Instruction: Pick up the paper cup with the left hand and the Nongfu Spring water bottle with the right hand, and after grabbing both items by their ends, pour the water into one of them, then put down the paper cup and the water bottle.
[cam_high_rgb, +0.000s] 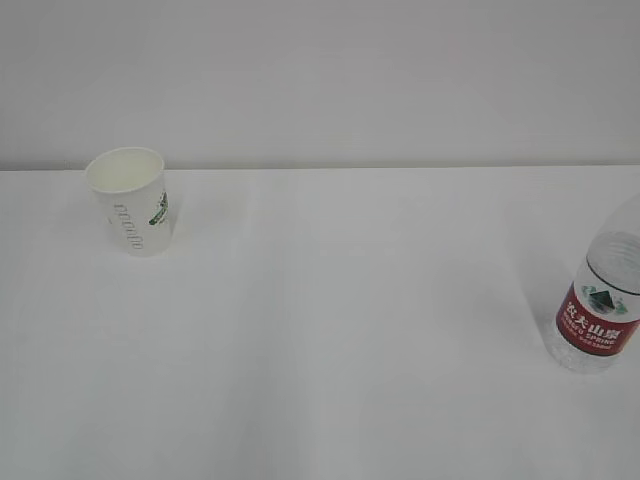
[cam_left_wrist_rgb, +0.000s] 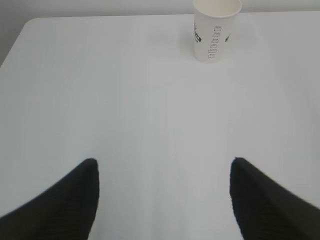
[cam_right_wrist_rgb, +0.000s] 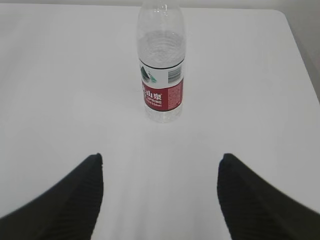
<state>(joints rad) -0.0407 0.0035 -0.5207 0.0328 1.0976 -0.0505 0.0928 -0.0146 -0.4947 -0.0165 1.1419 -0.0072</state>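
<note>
The white paper cup (cam_high_rgb: 131, 200) stands upright at the table's far left, and it shows far ahead and to the right of centre (cam_left_wrist_rgb: 216, 29) in the left wrist view. My left gripper (cam_left_wrist_rgb: 164, 162) is open, well short of the cup, with bare table between its black fingers. The Nongfu Spring water bottle (cam_high_rgb: 600, 298) stands upright at the right edge, partly cut off. In the right wrist view the bottle (cam_right_wrist_rgb: 161, 65) is ahead, its cap out of frame, with clear water inside. My right gripper (cam_right_wrist_rgb: 161, 157) is open and apart from it. Neither arm appears in the exterior view.
The white table (cam_high_rgb: 330, 330) meets a pale wall at the back. Its rounded left corner (cam_left_wrist_rgb: 27, 27) and right corner (cam_right_wrist_rgb: 285, 17) show in the wrist views.
</note>
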